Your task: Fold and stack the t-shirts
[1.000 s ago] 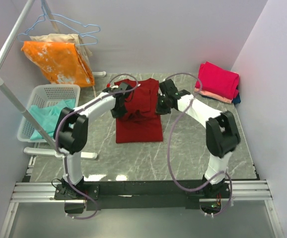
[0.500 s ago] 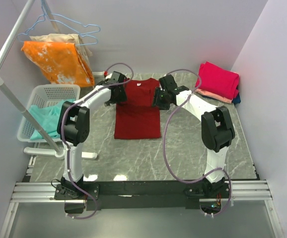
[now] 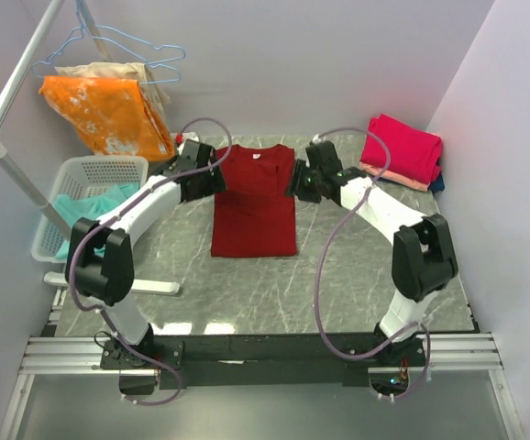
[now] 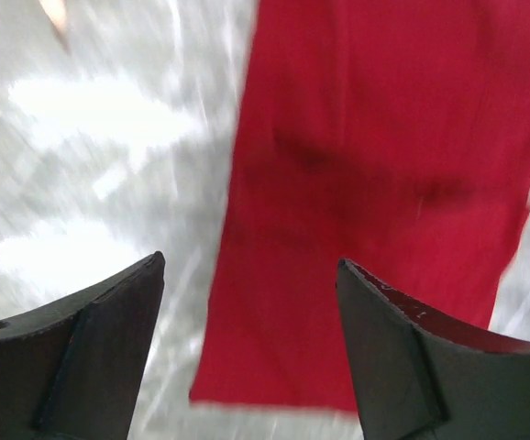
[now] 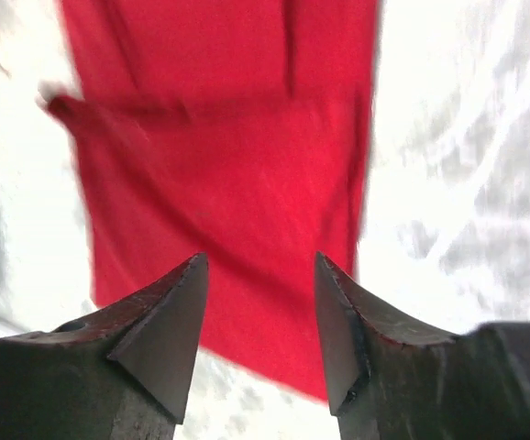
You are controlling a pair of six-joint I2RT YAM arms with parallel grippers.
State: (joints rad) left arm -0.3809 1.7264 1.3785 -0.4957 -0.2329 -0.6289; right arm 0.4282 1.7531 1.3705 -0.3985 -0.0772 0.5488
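Left fingers [image 4: 91, 348] stand wide apart and right fingers [image 5: 155, 339] partly open, holding nothing, hovering by the maroon shirt [image 3: 254, 202], which lies flat in a narrow strip on the desk [image 3: 357, 275] between them.

dark red t-shirt [image 3: 255, 200], grey marbled table [image 3: 357, 275], white basket [image 3: 82, 174]

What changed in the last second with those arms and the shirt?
Both arms let go of the maroon t-shirt and rose; their jaws stand open and empty. The shirt, bunched before, now lies flat in a narrow strip. The pink stack and the basket stayed put.
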